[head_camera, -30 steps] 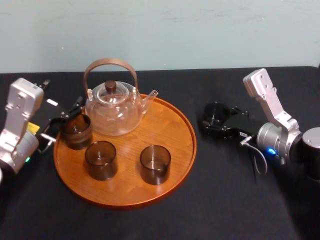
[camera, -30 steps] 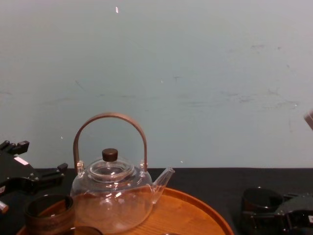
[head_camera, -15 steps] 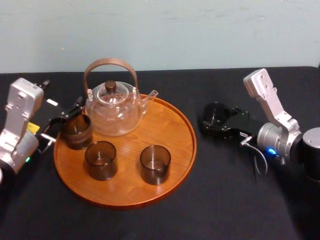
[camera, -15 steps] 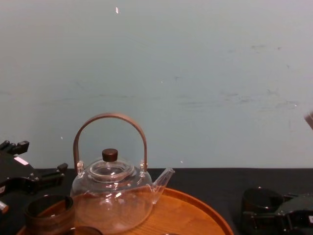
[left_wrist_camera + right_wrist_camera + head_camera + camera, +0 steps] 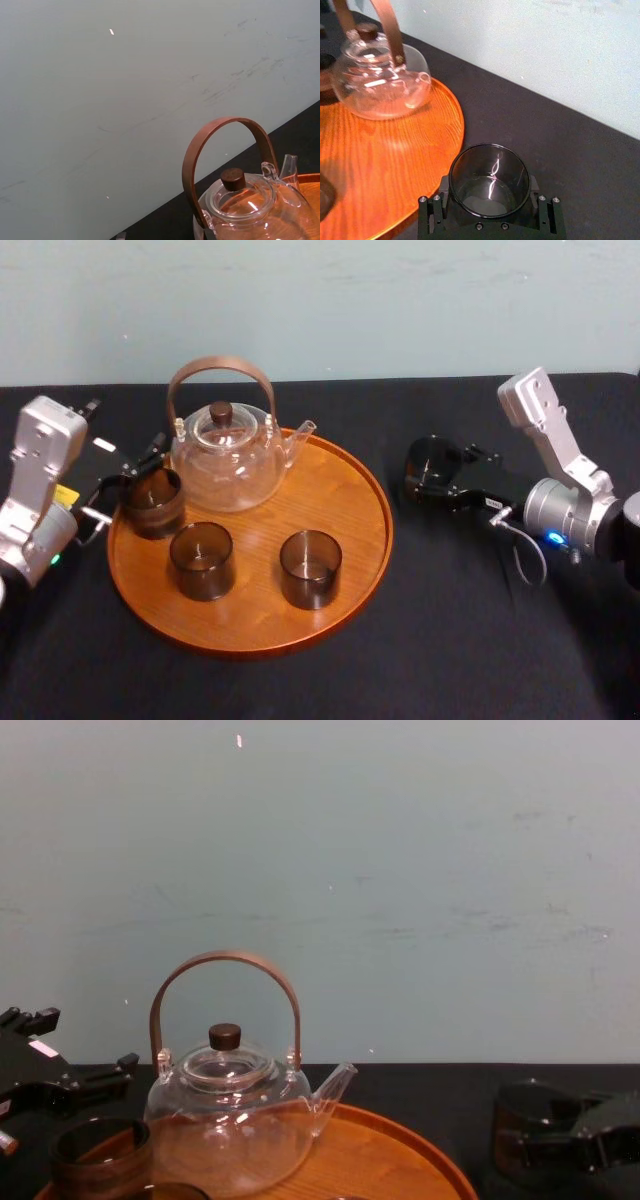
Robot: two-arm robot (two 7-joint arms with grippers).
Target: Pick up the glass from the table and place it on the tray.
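While the left gripper sits idle at the tray's left rim, jaws spread beside the banded tumbler, all the action is off the tray's right side. There the right gripper is clenched on the glass, one jaw on each flank of its smoky wall. The glass is outside the tray, near the right rim but clearly apart from it, over the black table. Whether its base touches the cloth or hangs just clear, I cannot tell. I read this as grasp made, carry about to come. On the tray, the teapot holds the back, with the front-left tumbler and the front-centre tumbler before it, and bare wood lies open on the right half. The next move calls for enough height to clear the raised rim, a sweep leftward over that bare wood well short of the teapot's spout, then a level set-down and release.
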